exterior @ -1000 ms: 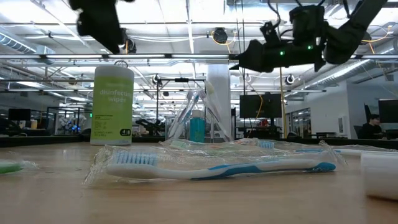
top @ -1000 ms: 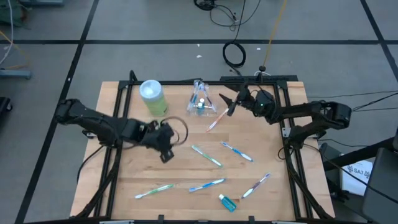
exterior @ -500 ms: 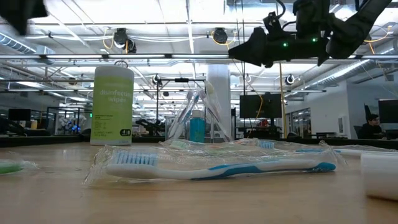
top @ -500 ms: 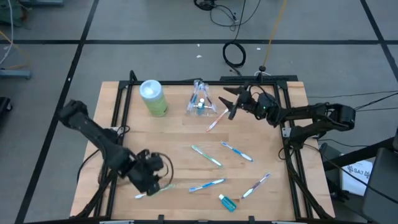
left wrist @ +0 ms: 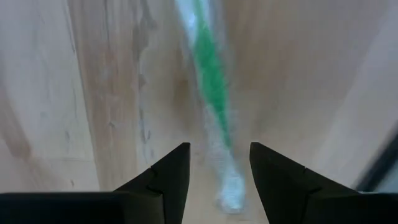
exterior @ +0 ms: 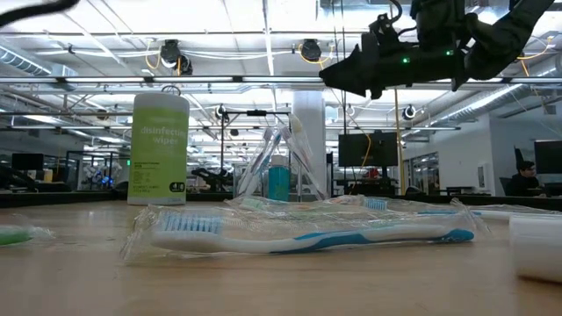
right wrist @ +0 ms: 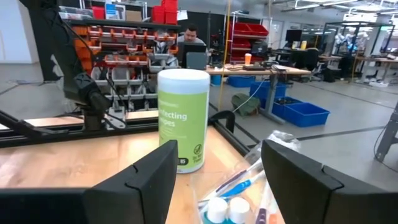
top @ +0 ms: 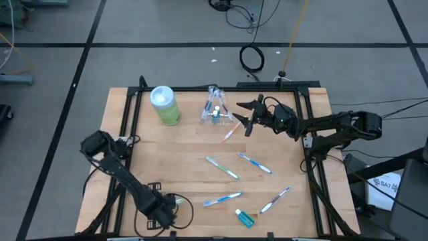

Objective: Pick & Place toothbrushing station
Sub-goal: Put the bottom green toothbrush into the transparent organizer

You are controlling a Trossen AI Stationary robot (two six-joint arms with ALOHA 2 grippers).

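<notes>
The clear cup [top: 215, 110] stands at the table's far middle with several toothbrushes and white-capped tubes [right wrist: 217, 210] in it. A pinkish toothbrush [top: 231, 130] lies beside it. Three blue wrapped toothbrushes [top: 223, 167] [top: 255, 163] [top: 222, 199], a pale one [top: 275, 199] and a blue tube [top: 244, 217] lie on the near half. My left gripper [top: 162, 209] is open at the near left edge, its fingers on either side of a green toothbrush [left wrist: 211, 81] that lies on the wood. My right gripper [top: 242, 117] is open and empty, just right of the cup and above the table.
A green canister with a pale blue lid [top: 164, 105] stands at the far left, left of the cup. A black frame [top: 127, 114] runs along the table's left, far and right sides. In the low view a wrapped blue toothbrush [exterior: 307, 237] lies closest.
My left gripper has swung from the table's left middle to the near left edge and come down over the green toothbrush, staying open. My right gripper has edged toward the near side. The toothbrushes, tube and cup have not moved.
</notes>
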